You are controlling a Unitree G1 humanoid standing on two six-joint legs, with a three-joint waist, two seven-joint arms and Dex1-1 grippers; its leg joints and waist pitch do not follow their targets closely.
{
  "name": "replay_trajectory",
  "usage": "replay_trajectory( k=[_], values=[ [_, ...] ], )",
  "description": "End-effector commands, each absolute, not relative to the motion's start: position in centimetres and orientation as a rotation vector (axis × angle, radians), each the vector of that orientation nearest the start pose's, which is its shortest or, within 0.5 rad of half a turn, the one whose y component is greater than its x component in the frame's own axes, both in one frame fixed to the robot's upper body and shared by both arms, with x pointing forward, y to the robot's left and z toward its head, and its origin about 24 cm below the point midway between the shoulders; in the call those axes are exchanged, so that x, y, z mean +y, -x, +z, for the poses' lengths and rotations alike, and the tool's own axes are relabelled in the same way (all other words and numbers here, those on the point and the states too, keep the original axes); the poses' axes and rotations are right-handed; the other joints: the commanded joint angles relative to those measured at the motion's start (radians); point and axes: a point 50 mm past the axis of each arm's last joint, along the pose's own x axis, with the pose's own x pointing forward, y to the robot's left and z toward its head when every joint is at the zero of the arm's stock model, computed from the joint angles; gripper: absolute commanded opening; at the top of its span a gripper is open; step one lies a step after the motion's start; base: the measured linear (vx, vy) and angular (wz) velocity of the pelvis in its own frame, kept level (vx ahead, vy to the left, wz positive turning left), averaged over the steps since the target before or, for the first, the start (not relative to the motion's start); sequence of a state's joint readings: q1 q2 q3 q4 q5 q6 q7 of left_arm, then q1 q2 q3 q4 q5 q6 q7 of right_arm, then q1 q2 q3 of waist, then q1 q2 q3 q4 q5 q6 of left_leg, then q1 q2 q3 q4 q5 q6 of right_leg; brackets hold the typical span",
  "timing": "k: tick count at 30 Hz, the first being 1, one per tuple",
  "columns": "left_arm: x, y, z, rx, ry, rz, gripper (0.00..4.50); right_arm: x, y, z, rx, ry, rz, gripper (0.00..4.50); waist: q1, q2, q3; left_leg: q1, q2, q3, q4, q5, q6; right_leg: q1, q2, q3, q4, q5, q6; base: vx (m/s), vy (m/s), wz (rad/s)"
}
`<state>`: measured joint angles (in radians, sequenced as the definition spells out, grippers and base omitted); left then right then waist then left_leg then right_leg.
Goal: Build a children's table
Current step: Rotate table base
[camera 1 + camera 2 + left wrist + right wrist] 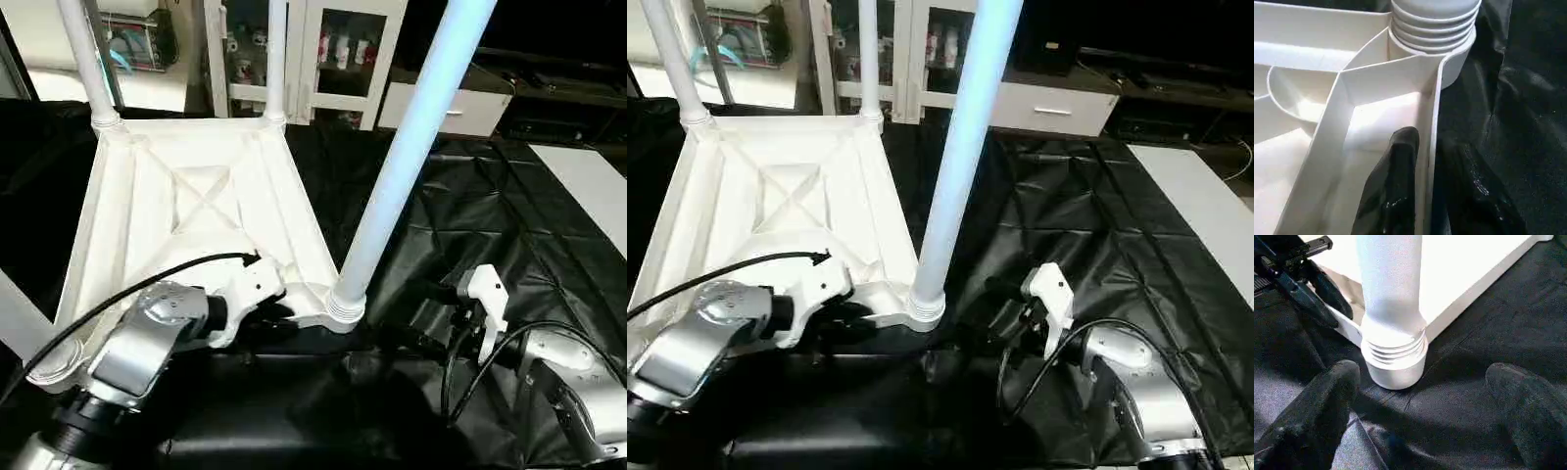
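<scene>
The children's table top (127,211) lies upside down on black sheeting, its X-ribbed underside facing up. White legs stand in its corner sockets: one at the far left (86,59), one at the far right (276,59), and a tall one in the near right socket (411,147). My left gripper (279,318) is nearly closed at the near rim beside that socket. One finger (1396,186) is inside the rim wall, the other outside. My right gripper (1420,411) is open just above the sheeting, its fingers spread short of the near right leg's ribbed base (1393,357), not touching it.
Black sheeting (460,215) covers the work surface. A white board (588,186) lies at the right edge. A white glass-door cabinet (333,49) and a low drawer unit (460,103) stand behind. A black cable (147,284) runs over my left forearm.
</scene>
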<state>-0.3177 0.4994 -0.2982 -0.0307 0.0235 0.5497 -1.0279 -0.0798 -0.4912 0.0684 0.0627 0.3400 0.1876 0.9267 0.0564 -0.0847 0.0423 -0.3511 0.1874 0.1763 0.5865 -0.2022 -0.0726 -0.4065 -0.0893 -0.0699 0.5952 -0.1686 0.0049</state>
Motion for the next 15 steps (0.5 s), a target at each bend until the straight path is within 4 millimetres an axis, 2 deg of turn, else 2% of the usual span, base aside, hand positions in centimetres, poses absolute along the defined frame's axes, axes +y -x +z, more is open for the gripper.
replay_trajectory(
  k=[1,4,13,14,15],
  values=[
    [14.86,-26.63,5.56,0.606,-0.431,-1.122,1.25,-19.15,-24.74,4.76,0.255,0.079,0.961,4.50,0.005,0.003,-0.042,-0.002,0.046,-0.017,-0.082,-0.275,0.024,0.037,-0.057,0.046,-0.079,-0.369,-0.153,0.000,0.000,0.00],
    [15.07,-26.90,5.91,0.588,-0.455,-1.115,1.44,-19.19,-24.78,4.75,0.253,0.079,0.959,4.50,0.006,0.003,-0.043,-0.003,0.045,-0.017,-0.082,-0.274,0.024,0.038,-0.057,0.046,-0.079,-0.371,-0.153,0.000,0.000,0.00],
    [15.42,-26.31,5.16,0.640,-0.503,-1.165,1.44,-19.18,-24.91,4.65,0.249,0.075,0.952,4.50,0.007,0.011,-0.044,-0.001,0.045,-0.016,-0.082,-0.272,0.018,0.040,-0.056,0.046,-0.074,-0.336,-0.168,0.000,0.000,0.00],
    [15.40,-26.28,5.12,0.641,-0.501,-1.168,1.17,-19.17,-24.91,4.65,0.248,0.075,0.952,4.50,0.006,0.010,-0.044,-0.001,0.045,-0.016,-0.082,-0.272,0.017,0.040,-0.055,0.046,-0.074,-0.331,-0.170,0.000,0.000,0.00],
    [15.35,-26.25,5.01,0.640,-0.496,-1.167,1.08,-19.16,-24.90,4.65,0.247,0.074,0.951,4.50,0.006,0.010,-0.045,0.000,0.045,-0.015,-0.082,-0.271,0.017,0.040,-0.054,0.046,-0.073,-0.321,-0.173,0.000,0.000,0.00]
  ],
)
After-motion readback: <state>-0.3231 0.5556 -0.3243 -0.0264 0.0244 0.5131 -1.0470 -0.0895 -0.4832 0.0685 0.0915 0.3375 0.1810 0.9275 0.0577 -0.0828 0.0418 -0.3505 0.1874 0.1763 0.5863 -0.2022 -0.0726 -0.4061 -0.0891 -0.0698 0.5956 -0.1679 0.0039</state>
